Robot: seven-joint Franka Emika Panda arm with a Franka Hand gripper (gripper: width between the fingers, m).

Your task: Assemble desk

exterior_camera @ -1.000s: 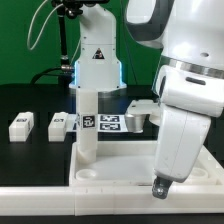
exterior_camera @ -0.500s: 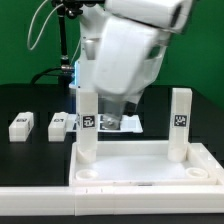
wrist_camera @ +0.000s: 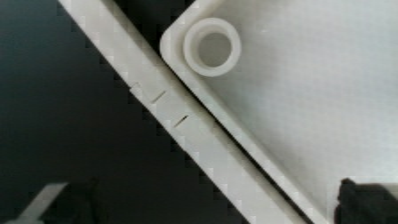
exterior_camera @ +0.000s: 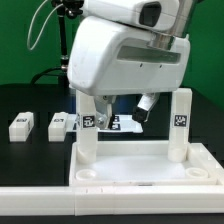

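The white tray-like tabletop point(exterior_camera: 140, 160) lies at the front. One white leg point(exterior_camera: 88, 130) stands upright in its far corner on the exterior view's left, and another leg point(exterior_camera: 180, 122) stands in the far corner on the right. Two loose legs point(exterior_camera: 20, 126) point(exterior_camera: 58, 125) lie on the black table at the left. My gripper point(exterior_camera: 132, 106) hangs above the tabletop's front edge, open and empty. In the wrist view my gripper point(wrist_camera: 205, 205) shows dark fingertips point(wrist_camera: 365, 198) wide apart over an empty round corner socket point(wrist_camera: 214, 48) of the tabletop point(wrist_camera: 302, 140).
The marker board point(exterior_camera: 112, 122) lies behind the tabletop, partly hidden by my hand. A white border rail point(exterior_camera: 40, 205) runs along the front. In the wrist view a white strip with two notches point(wrist_camera: 164, 100) runs beside the tabletop, with black table beyond it.
My arm has swung from low at the front right up to above the tabletop's front edge. The right upright leg, hidden before, has come into view. Nothing is held.
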